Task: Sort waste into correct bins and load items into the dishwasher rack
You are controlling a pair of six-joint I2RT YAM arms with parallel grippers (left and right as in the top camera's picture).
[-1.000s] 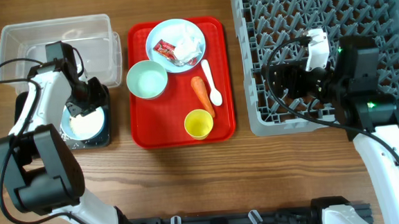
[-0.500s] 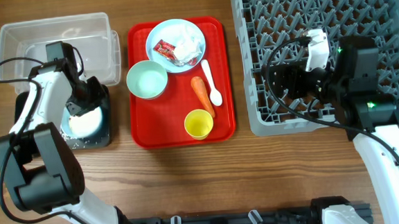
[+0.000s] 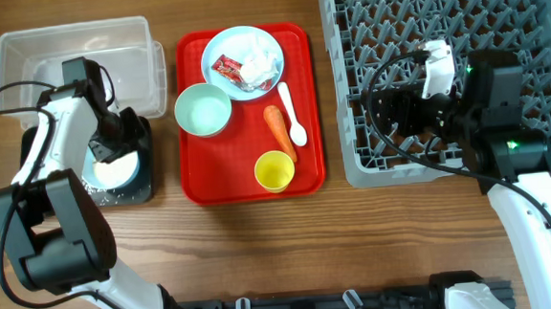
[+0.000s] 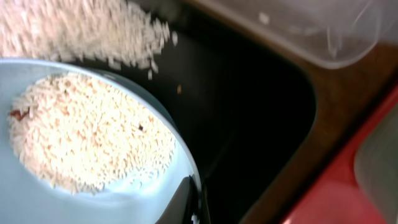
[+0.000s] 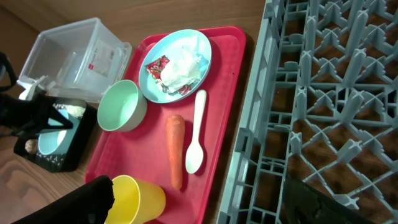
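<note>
Overhead and wrist views of a wooden bench [image 3: 263, 261] with two robot arms.

At the far left, the left claw [image 3: 120, 150] is clenched on the rim of a pale blue-green bowl [image 4: 81, 155] and holds it over the black tray [image 4: 249, 124]. One dark finger shows at the bowl's lower edge in the wrist view. A second ago the bowl looked round and level from above. Now it is still about level, and loose white rice [image 4: 93, 143] lies beyond its far lip in the tray. Most of the rice seems to be in the bowl as yet, so the tipping has probably not begun. The clear tub [image 3: 72, 47] sits just behind the tray.

The red serving tray [image 3: 305, 172] in the middle looks unchanged. It carries:
- the plate [image 3: 241, 63], with the red wrapper [image 3: 225, 69] and crumpled tissue [image 3: 259, 64] on it
- a second bowl [image 3: 203, 111]
- the carrot [image 3: 278, 130]
- the white spoon [image 3: 291, 115]
- the yellow cup [image 3: 275, 171]

The right claw [image 3: 383, 112] has not moved. It hovers at the near left edge of the grey dishwasher rack [image 3: 497, 16], fingers spread and holding nothing. No dishes are visible in the rack.
</note>
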